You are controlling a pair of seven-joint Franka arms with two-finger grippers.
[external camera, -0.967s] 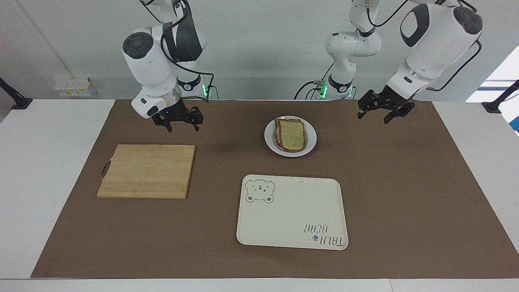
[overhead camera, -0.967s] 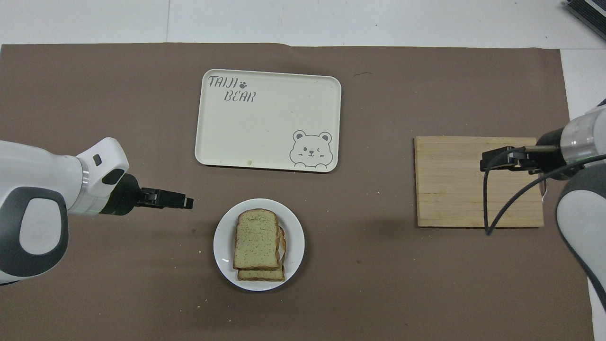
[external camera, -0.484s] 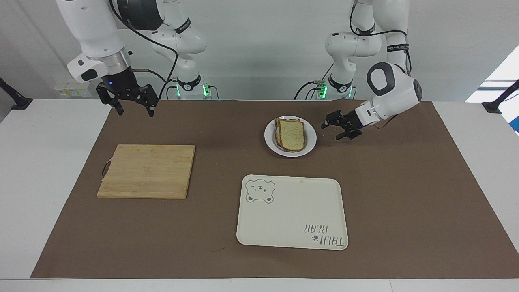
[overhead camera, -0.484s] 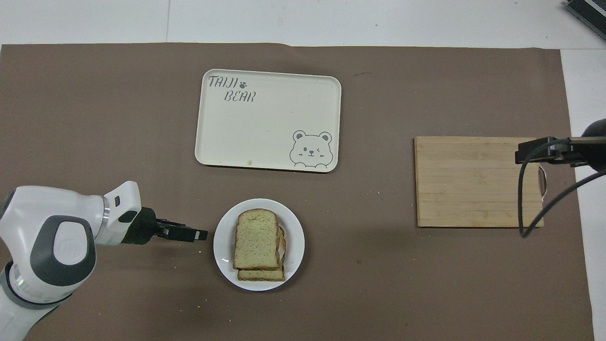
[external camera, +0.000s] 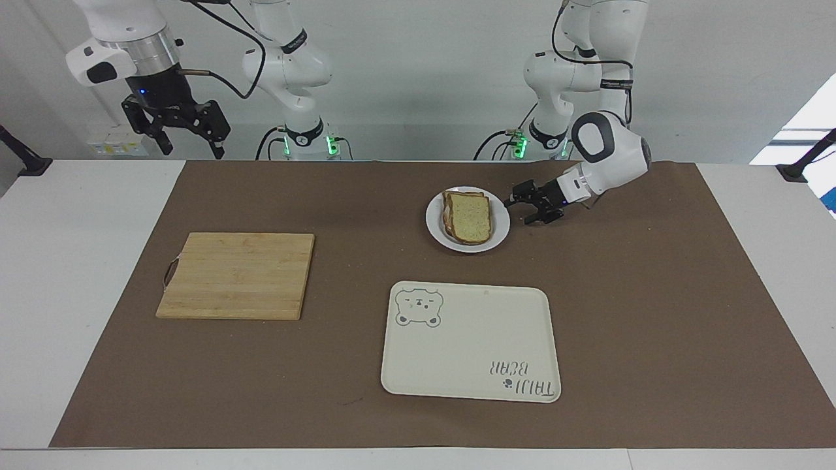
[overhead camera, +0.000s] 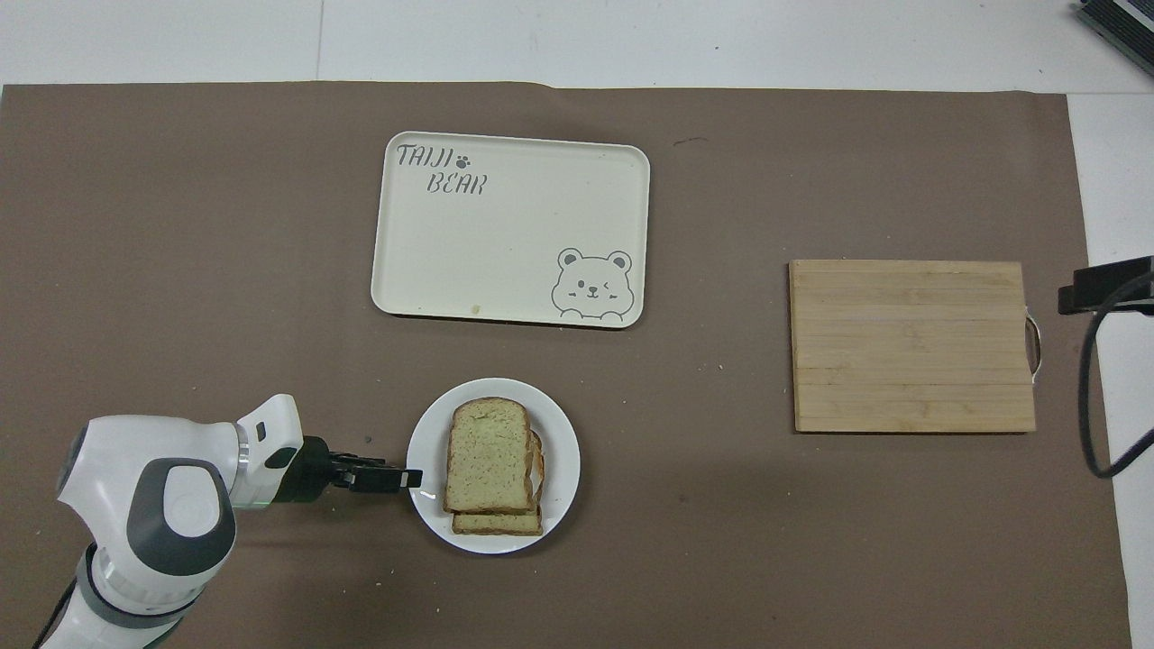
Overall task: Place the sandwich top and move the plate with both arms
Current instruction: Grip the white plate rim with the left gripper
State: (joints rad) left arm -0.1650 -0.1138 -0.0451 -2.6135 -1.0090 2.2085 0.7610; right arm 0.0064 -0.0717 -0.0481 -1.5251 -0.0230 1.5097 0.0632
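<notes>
Now the left gripper is at the rim of the plate, with its fingers apart around the edge.

On the plate the sandwich top lies over another slice of bread, so the sandwich is already covered. The plate stands on the brown mat, nearer to the robots than the cream tray with bear print. The left gripper is low, on the plate's side toward the left arm's end of the table; I cannot tell if it touches the rim. The right gripper waits high in the air over the table's edge at the right arm's end, jaws open and holding nothing, well apart from the wooden cutting board.
</notes>
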